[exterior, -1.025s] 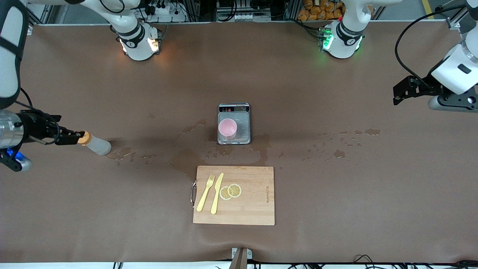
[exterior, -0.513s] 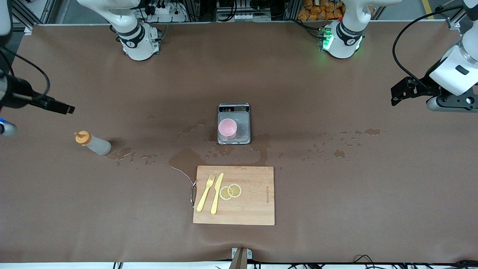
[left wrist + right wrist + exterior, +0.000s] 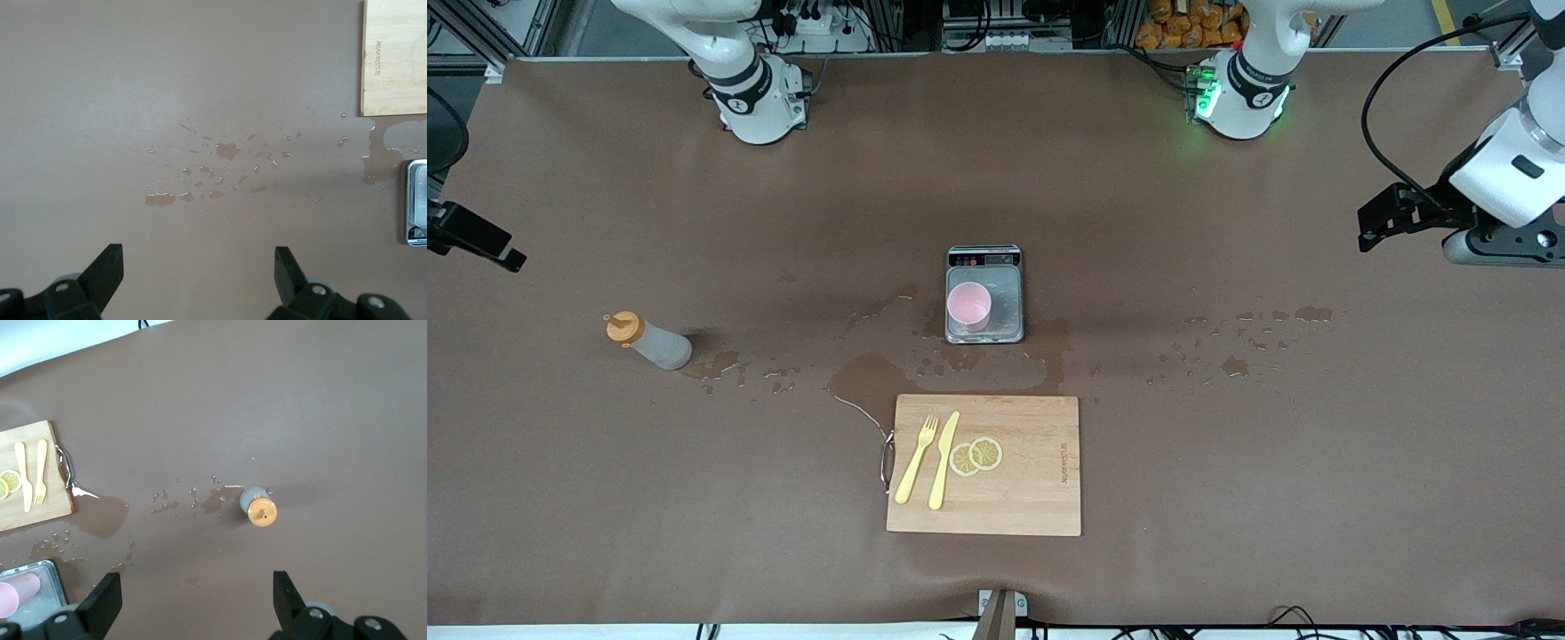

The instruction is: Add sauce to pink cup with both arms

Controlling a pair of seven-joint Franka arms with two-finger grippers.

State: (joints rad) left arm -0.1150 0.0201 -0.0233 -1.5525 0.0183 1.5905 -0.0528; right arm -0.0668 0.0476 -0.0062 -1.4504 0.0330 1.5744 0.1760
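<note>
The sauce bottle (image 3: 649, 340), greyish-white with an orange cap, stands upright on the table toward the right arm's end; it also shows in the right wrist view (image 3: 257, 505). The pink cup (image 3: 968, 306) stands on a small scale (image 3: 1007, 293) at the table's middle; part of the cup shows in the right wrist view (image 3: 12, 598). My right gripper (image 3: 489, 244) is open and empty, up in the air at the table's edge, apart from the bottle; its open jaws show in the right wrist view (image 3: 195, 587). My left gripper (image 3: 1374, 227) is open and empty, waiting over the left arm's end (image 3: 198, 257).
A wooden cutting board (image 3: 1040, 462) with a yellow fork (image 3: 916, 459), a yellow knife (image 3: 943, 460) and lemon slices (image 3: 976, 455) lies nearer to the front camera than the scale. Spilled liquid (image 3: 871, 378) wets the table between bottle, scale and board; more drops (image 3: 1236, 364) lie toward the left arm's end.
My right gripper was at the bottle's cap a second ago; it has let go, risen and drawn back toward the table's edge. The bottle stays standing. The left arm barely moved.
</note>
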